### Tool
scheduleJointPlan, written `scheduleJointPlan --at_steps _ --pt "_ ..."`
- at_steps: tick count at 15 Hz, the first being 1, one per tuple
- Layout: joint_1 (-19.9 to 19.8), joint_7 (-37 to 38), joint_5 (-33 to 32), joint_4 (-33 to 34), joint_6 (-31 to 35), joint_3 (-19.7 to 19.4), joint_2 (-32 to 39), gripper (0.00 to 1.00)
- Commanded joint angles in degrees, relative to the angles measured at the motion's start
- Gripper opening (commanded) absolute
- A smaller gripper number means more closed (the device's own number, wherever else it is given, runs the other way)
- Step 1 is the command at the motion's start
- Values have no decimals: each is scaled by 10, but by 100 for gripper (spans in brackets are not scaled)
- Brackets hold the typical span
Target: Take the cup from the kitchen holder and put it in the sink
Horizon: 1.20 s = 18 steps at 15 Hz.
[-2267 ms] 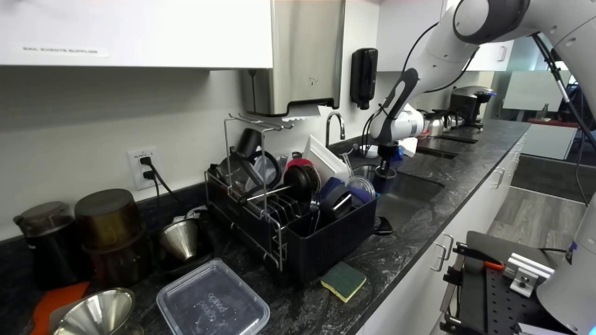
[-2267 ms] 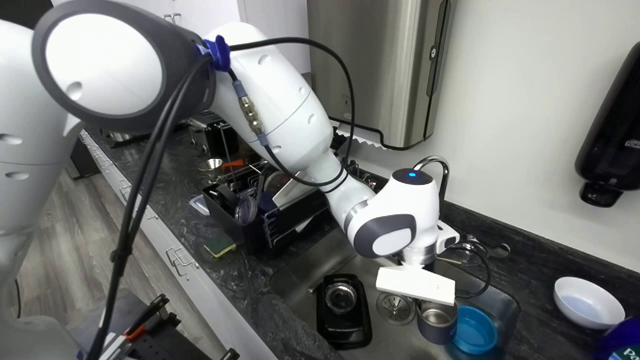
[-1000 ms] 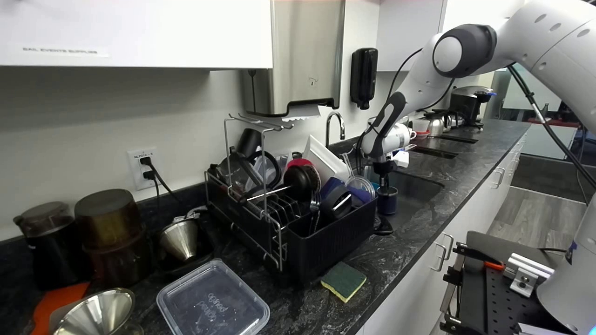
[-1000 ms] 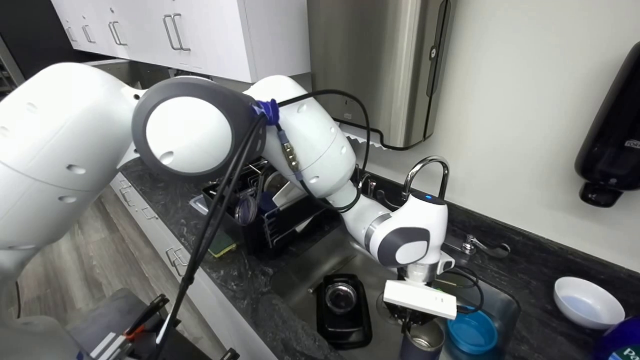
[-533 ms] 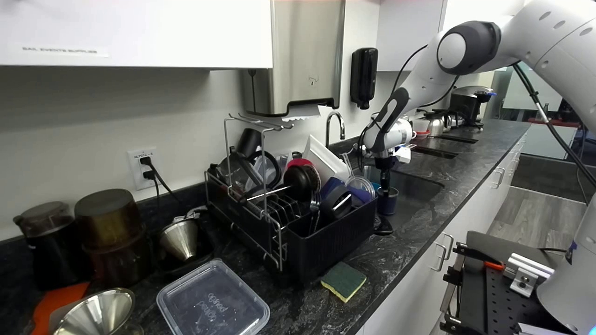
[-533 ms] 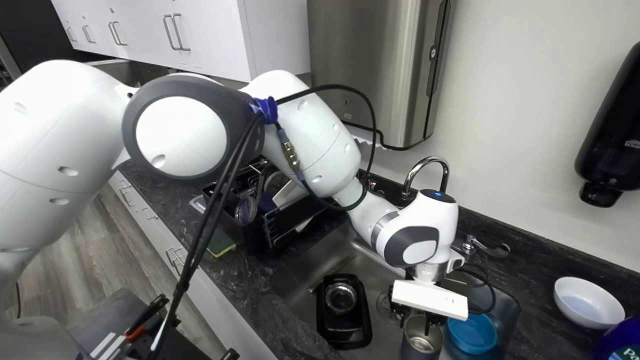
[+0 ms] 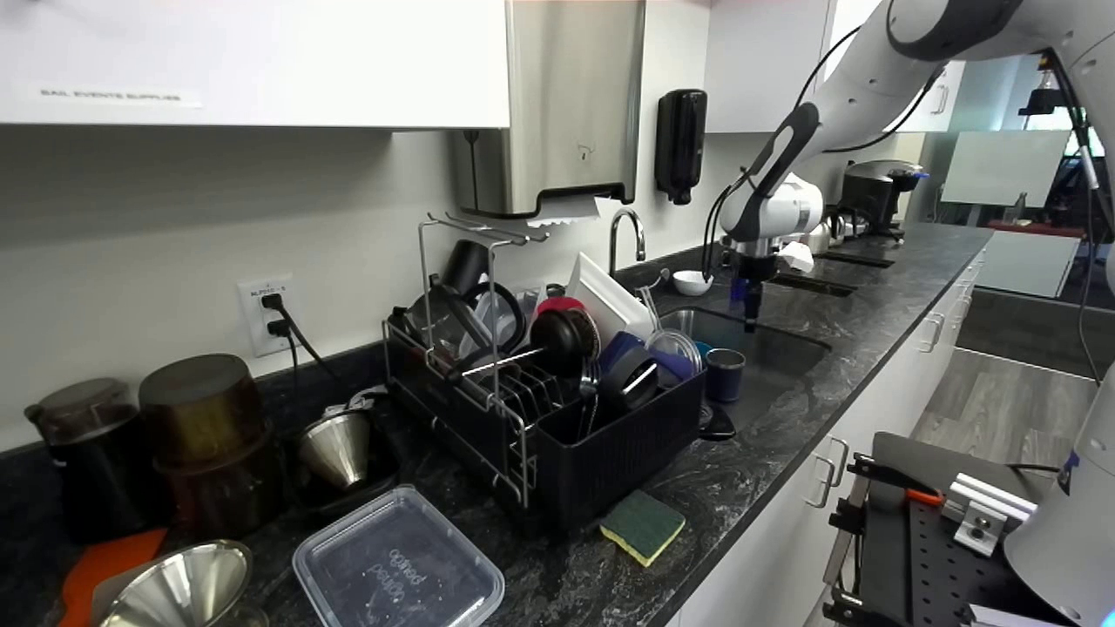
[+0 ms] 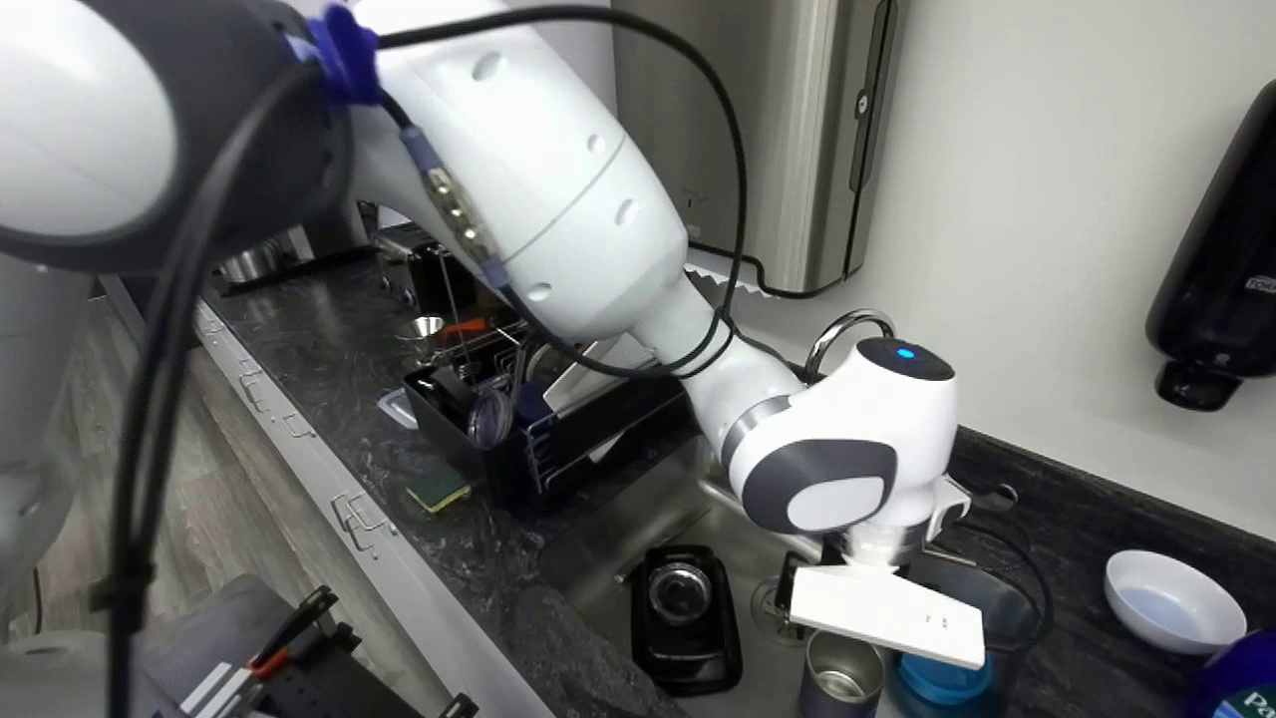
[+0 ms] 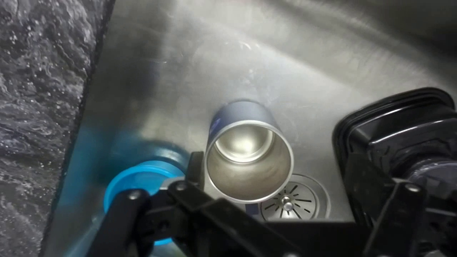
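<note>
Hovering above the sink [image 9: 228,67], I hold my tool [image 9: 276,164] wide, its fingers [image 9: 195,171] well apart, and there's the cup [image 9: 250,160] below! It stands upright on the sink floor, apart from me, bare metal inside showing in the wrist view. Just beside it sits the blue bowl [image 9: 141,178]; the drain [image 9: 296,201] is there too, partly behind the cup in that view. On the drain's other side lies the black tray [image 8: 688,658]. Up on the tabletop [image 7: 723,479], the rack [image 7: 610,461] stands packed next to the sink, the sponge [image 7: 643,527] near its corner. The white bowl [image 8: 1174,603] sits near the sink, too.
</note>
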Motion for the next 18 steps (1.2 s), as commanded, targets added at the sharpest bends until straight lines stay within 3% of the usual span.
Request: scheduleJointPlan --at_steps 1,3,5,10,18 --pt "-63 -104 80 -102 10 50 -105 100" --pt "-87 -179 152 -139 -12 64 -158 100" --pt "-85 -226 214 -173 -47 54 -210 100" --pt "-31 -235 314 -252 -135 -2 -320 100" --pt "91 -174 337 -349 -110 -84 -421 100"
